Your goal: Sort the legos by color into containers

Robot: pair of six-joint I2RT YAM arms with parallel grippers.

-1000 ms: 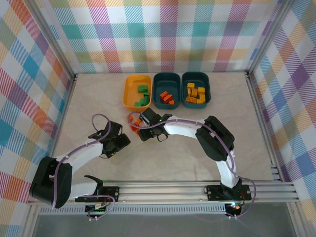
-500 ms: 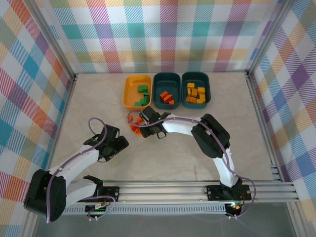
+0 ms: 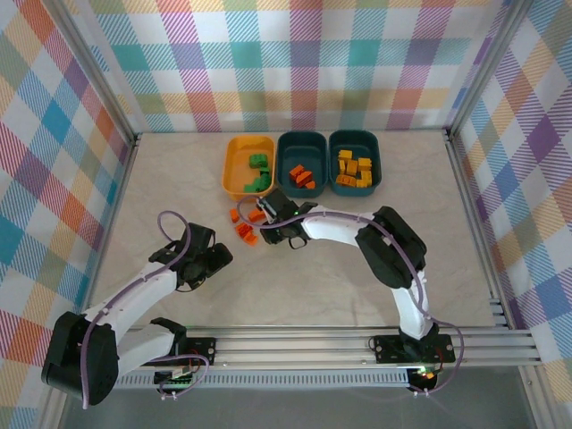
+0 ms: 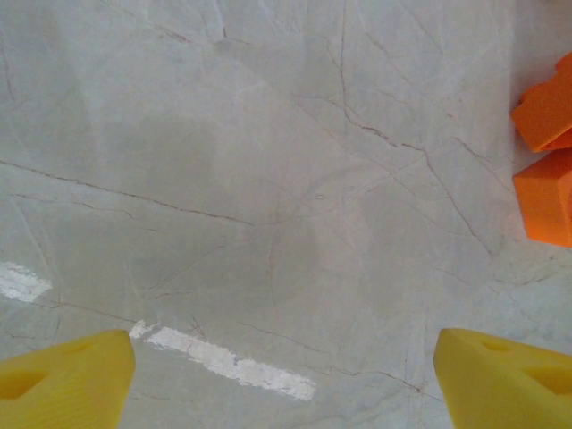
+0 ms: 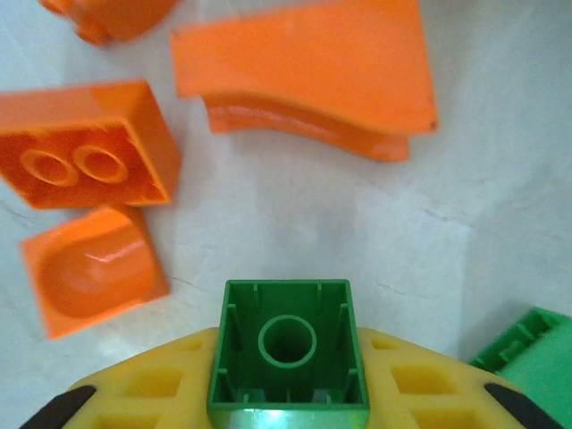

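Right gripper [image 5: 288, 380]: clamped on a green brick [image 5: 288, 344], which sits hollow side up between the yellow fingers [image 5: 134, 393]. From the top cam this gripper [image 3: 269, 211] is just in front of the yellow tub and the middle tub.

Left gripper [image 4: 286, 375]: jaws wide apart with nothing between them, just bare table [image 4: 268, 179] under the two yellow fingertips [image 4: 63, 380]. From the top cam it [image 3: 214, 259] is over the left half of the table, near the loose pile but not touching it.

Loose orange bricks [image 3: 243, 231]: a few lie on the table just left of the right gripper. Up close on the right wrist cam there's a two-stud one lying upside down [image 5: 85, 143], a curved slope piece [image 5: 304, 71] and a small scooped one [image 5: 94, 273]. Two of them also show at the right edge of the left wrist cam [image 4: 545, 197].

Yellow tub [image 3: 231, 170]: back of the table, leftmost of the row, green bricks [image 3: 258, 172] inside.

Middle tub [image 3: 284, 165]: dark teal, touching its neighbours, orange bricks [image 3: 302, 177] inside.

Right tub [image 3: 375, 161]: dark teal too, yellow bricks [image 3: 355, 170] inside.

Other green bit [image 5: 527, 344]: cut off at the bottom right corner of the right wrist cam, can't tell what it is.
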